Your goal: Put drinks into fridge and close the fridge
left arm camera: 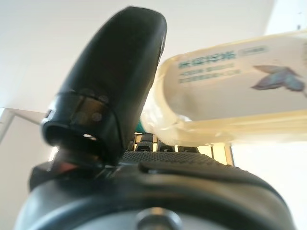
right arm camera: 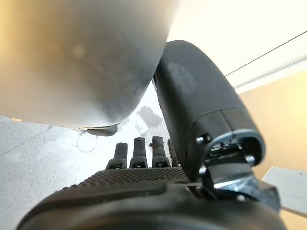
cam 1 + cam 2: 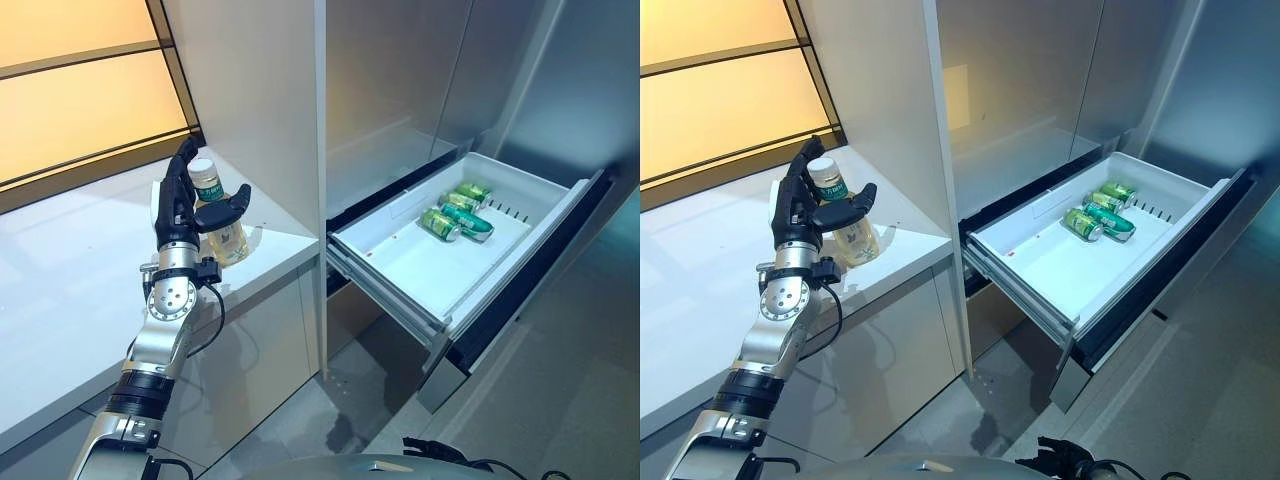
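on the left, the left robot hand (image 3: 185,215) is at the bottle (image 3: 222,222), which stands upright on the white surface (image 3: 60,290), cap up, so its long axis is vertical. the fingers (image 3: 180,170) rise behind the bottle on its far-left side and the thumb (image 3: 225,212) crosses its front; in the left wrist view the bottle (image 1: 230,91) lies right against the thumb, between it and the fingers. i judge the hand is still open around the bottle, not yet closed on it.

to the right of the bottle is the tall fridge panel (image 3: 250,100), and further right, lower down, the pulled-out fridge drawer (image 3: 440,270). so the bottle must go up, around the panel edge, then right and down to the drawer. the left arm is the nearer one, approx. the only one near.

in the drawer, at its far end, lie four green cans (image 3: 458,212) on their sides, close together, long axes pointing roughly along the drawer's length.

the right robot hand (image 2: 144,158) shows in its own wrist view and at the bottom edge of both eye views, fingers straight, holding nothing, well away from the bottle.
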